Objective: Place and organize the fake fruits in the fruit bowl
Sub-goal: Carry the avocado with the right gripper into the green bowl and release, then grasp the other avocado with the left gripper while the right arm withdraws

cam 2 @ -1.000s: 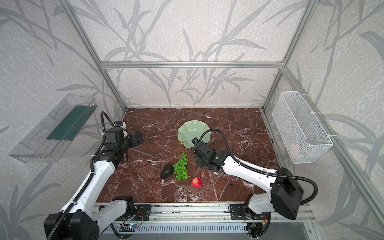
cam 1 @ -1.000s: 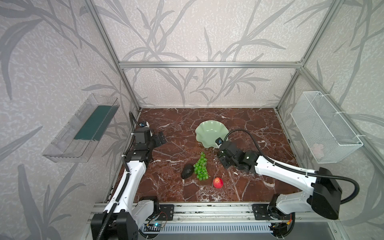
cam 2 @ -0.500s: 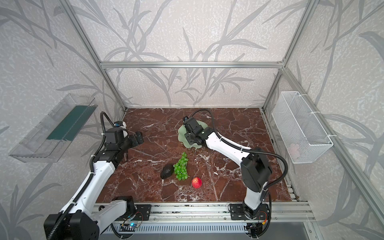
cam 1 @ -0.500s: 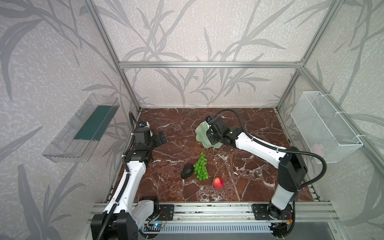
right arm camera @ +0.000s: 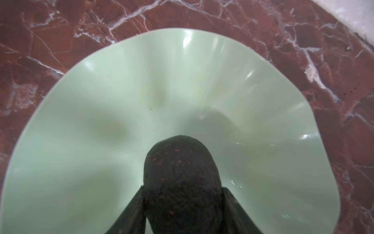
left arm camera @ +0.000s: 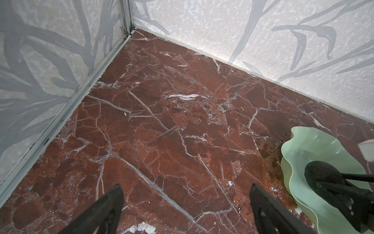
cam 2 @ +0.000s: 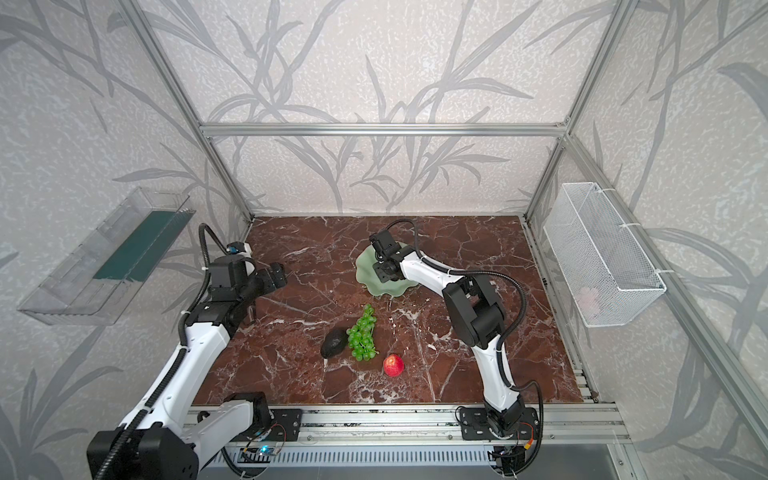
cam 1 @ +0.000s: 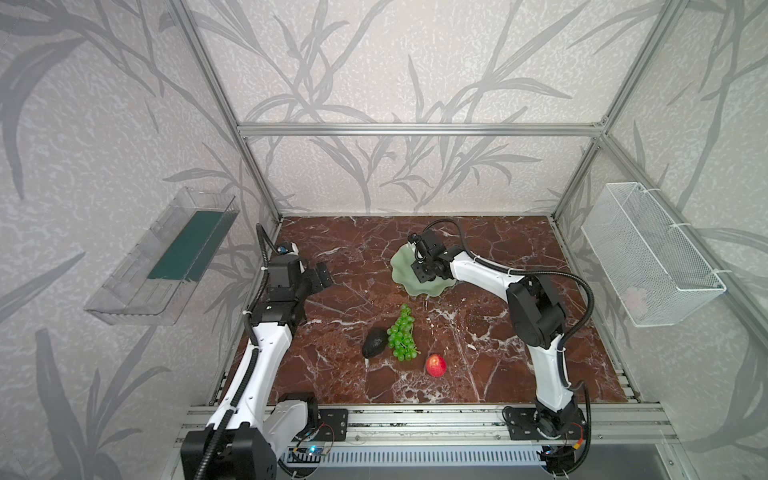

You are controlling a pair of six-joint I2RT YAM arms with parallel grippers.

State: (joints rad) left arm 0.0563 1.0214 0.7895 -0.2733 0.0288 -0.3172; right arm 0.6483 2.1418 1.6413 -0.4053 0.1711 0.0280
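The pale green wavy-rimmed fruit bowl (cam 1: 400, 266) (cam 2: 365, 272) stands at the middle back of the marble floor. My right gripper (right arm camera: 183, 189) (cam 1: 426, 272) is shut on a dark avocado (right arm camera: 182, 166) (left arm camera: 319, 172) low inside the bowl (right arm camera: 162, 91) (left arm camera: 297, 154); whether the avocado touches the bowl I cannot tell. In front of the bowl, in both top views, lie a second avocado (cam 1: 375, 343) (cam 2: 333, 341), green grapes (cam 1: 402, 332) (cam 2: 363, 334) and a red apple (cam 1: 436, 365) (cam 2: 393, 365). My left gripper (left arm camera: 187, 186) (cam 1: 322, 276) hangs open and holds nothing at the left, over bare floor.
A white wire basket (cam 1: 652, 253) hangs on the right wall and a clear plastic tray (cam 1: 162, 257) on the left wall. Aluminium frame posts and patterned walls close in the marble floor (cam 1: 498, 332) at the back and sides.
My right gripper has carried the avocado from the floor just in front of the bowl back to over the bowl's hollow. The left arm and the loose fruits have stayed put.
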